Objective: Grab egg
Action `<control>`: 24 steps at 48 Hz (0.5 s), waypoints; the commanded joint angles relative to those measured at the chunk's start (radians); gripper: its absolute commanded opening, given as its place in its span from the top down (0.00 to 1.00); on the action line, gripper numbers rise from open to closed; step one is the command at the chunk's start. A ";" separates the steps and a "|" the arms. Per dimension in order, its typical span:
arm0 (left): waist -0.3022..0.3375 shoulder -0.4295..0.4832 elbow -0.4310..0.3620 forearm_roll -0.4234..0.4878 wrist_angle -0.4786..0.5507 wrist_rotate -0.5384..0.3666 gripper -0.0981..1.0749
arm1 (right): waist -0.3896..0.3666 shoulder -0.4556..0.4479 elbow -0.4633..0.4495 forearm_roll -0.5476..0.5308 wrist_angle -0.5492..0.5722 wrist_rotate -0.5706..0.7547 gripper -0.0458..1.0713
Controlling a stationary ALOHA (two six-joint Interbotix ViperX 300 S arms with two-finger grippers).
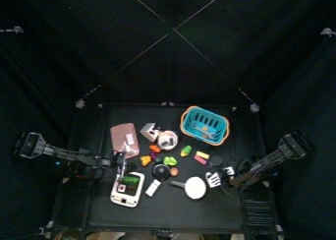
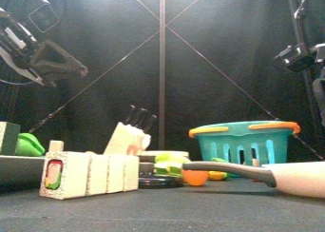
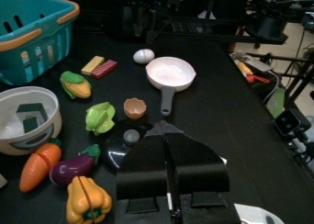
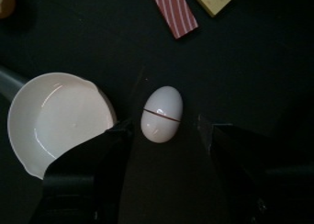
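One egg [image 4: 163, 114], white, smooth, lying on the table beside the white pan [image 4: 55, 117]. Judged light, hard, slippery; best taken across its narrow middle. Right gripper [image 4: 166, 168] spread wide, empty, straddling it. Left gripper [image 3: 172, 159] closed, idle.

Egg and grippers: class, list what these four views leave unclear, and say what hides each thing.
- Egg: hidden in the front view behind nearer toys such as the pan; covered by the right gripper from the top.
- Left gripper: its fingertips merge into one dark mass in its wrist view.
- Right gripper: too small from the top.
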 commanded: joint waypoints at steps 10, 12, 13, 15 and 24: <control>-0.002 0.002 -0.018 0.000 -0.009 0.000 0.82 | -0.066 0.048 0.043 -0.034 -0.170 -0.002 0.15; -0.002 0.002 -0.017 0.000 -0.009 0.000 0.82 | -0.067 0.058 0.048 -0.034 -0.176 -0.002 0.15; 0.000 0.002 -0.017 0.000 -0.009 0.000 0.82 | -0.069 0.063 0.049 -0.034 -0.178 0.000 0.15; -0.002 0.002 -0.017 0.000 -0.009 0.000 0.82 | -0.074 0.074 0.051 -0.031 -0.181 -0.002 0.15; -0.002 0.002 -0.017 0.000 -0.009 0.000 0.82 | -0.077 0.104 0.060 0.002 -0.189 0.000 0.15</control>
